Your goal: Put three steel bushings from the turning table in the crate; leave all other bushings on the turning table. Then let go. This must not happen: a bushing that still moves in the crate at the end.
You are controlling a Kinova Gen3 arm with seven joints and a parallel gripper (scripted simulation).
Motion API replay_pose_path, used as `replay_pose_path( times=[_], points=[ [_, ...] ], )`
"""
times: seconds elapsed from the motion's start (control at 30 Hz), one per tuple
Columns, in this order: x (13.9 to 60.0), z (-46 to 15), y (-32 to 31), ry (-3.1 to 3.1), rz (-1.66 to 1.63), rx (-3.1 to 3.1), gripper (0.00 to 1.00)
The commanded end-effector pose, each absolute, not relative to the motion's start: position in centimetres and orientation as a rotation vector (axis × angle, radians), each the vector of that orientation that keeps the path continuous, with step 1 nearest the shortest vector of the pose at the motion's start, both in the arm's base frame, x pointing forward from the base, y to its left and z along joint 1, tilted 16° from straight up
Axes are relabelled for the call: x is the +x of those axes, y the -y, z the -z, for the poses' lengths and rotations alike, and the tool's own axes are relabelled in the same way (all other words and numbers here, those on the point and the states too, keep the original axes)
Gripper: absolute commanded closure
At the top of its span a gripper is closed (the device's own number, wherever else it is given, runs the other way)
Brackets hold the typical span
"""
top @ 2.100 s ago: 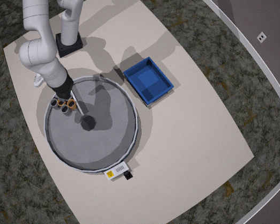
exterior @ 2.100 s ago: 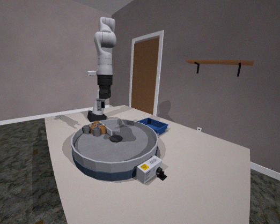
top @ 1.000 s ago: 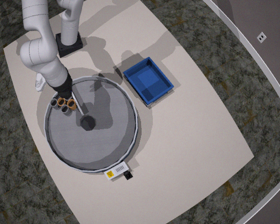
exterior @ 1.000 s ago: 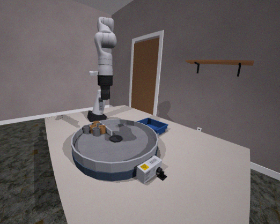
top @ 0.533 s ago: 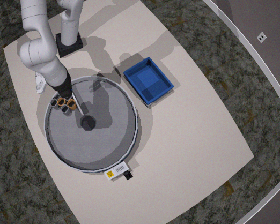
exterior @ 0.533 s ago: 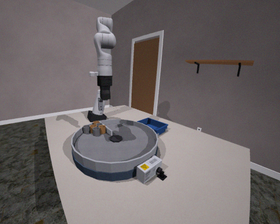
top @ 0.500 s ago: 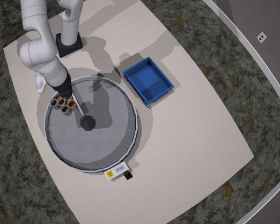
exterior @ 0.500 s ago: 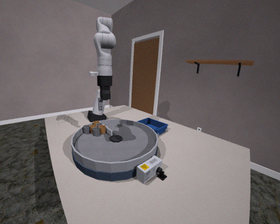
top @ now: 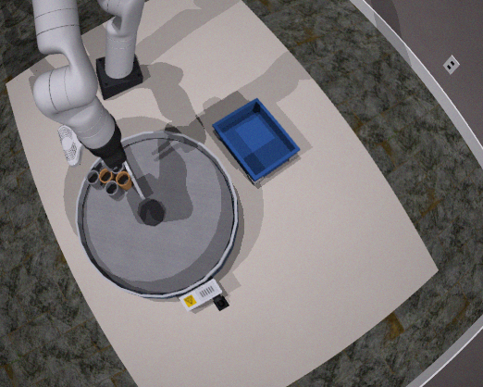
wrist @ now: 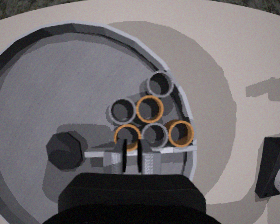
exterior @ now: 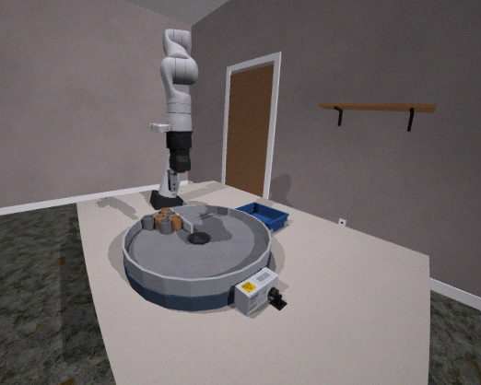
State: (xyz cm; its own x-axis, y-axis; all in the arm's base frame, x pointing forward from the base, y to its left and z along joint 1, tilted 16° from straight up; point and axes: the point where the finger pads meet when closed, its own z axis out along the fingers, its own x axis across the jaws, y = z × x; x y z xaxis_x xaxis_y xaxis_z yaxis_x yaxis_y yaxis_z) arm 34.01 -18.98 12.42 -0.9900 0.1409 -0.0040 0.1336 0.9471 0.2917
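Note:
The round grey turning table (top: pixel 157 215) carries a tight cluster of bushings near its far left rim. In the wrist view three grey steel bushings (wrist: pixel 122 111) (wrist: pixel 160 84) (wrist: pixel 155 135) sit among three orange ones (wrist: pixel 149 108). The top view shows two steel bushings (top: pixel 93 176) and two orange ones (top: pixel 123 181); the arm hides the others. My gripper (wrist: pixel 132 150) (exterior: pixel 172 189) hangs well above the cluster, its fingers narrowed to a small gap with nothing between them. The blue crate (top: pixel 255 139) stands empty to the right of the turning table.
A thin white divider (top: pixel 134 181) runs from the rim to the dark hub (top: pixel 151 212). A white control box (top: pixel 201 294) with a barcode sits at the table's front edge. The arm's black base (top: pixel 118 76) stands behind the turning table.

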Motion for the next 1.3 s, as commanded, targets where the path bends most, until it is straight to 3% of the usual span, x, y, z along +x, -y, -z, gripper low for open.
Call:
replay_pose_path(
  times=[0.0,0.17,0.57,0.73,1.13,1.27],
  points=[
    [34.07,-12.29,19.2,-3.072,-0.451,0.203,0.66],
    [34.19,-12.03,19.31,-3.046,-0.442,-0.152,0.66],
    [34.19,-12.03,19.31,-3.046,-0.442,-0.152,0.66],
    [34.3,-11.76,19.43,-2.981,-0.429,-0.498,0.66],
    [34.3,-11.76,19.43,-2.981,-0.429,-0.498,0.66],
    [34.42,-11.57,19.52,-2.903,-0.415,-0.763,0.66]
  ],
)
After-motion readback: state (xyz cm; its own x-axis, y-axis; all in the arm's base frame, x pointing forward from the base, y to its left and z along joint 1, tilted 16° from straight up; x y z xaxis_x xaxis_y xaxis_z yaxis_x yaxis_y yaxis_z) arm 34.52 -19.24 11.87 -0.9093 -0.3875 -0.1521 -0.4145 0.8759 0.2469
